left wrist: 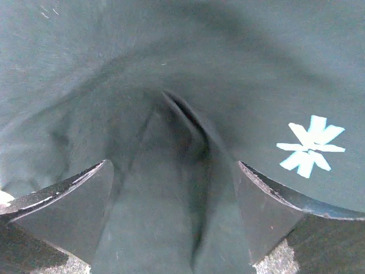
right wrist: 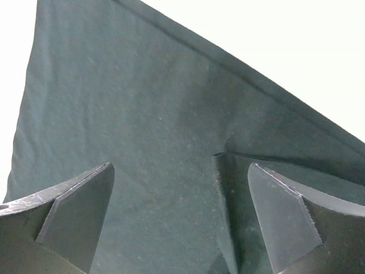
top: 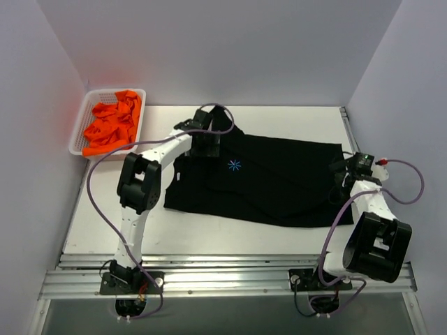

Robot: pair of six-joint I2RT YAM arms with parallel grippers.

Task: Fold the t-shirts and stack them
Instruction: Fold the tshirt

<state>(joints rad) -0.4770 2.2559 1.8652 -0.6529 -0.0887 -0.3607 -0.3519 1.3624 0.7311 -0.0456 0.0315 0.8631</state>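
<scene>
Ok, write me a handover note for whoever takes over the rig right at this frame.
Left gripper: open, down on the black t-shirt near its star mark, a cloth ridge between its jaws.
Right gripper: open, at the shirt's right end.
Shirt lies spread on the table, not folded up.
Orange t-shirts bunched in the white basket.
Done: nothing folded.
Left: fold all, stack.

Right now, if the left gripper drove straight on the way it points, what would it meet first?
The black t-shirt: a raised fold of it runs between the open fingers of the left gripper. How far off the fold is remains unclear.
</scene>
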